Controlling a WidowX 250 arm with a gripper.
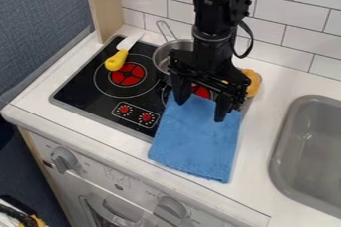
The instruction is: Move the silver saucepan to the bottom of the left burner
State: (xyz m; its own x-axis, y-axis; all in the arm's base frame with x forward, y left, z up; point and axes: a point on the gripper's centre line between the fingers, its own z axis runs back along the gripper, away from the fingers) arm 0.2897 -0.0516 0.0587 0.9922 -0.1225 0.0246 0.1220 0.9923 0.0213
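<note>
1. Camera view: the arm (212, 27) comes in from the top edge and hangs down over the right part of the stove (83, 89), with a black cable looping beside it.
2. The gripper (200, 109) is open, its two fingers spread well apart and pointing down over the upper end of the towel (198, 139). Nothing is held between them.
3. The silver pan (162, 56) is at the back of the stove, behind the arm, which hides part of its bowl. Its thin handle points up towards the tiled wall (279, 42). It is to the right of the left burner (128, 73), not on it.
4. The knife (116, 60) lies at the back left of the stove, its yellow handle reaching over the rear part of the left burner and its pale blade pointing to the wall.
5. The right burner (201, 91) shows only in part, past the gripper and the towel.
6. The blue towel lies over the stove's right part and runs down onto the white counter (266, 146).
7. An orange-brown thing (252, 82) sits behind the gripper, on the right; what it is, I cannot tell.
8. The grey sink (283, 141) is set in the counter at the far right.
</note>
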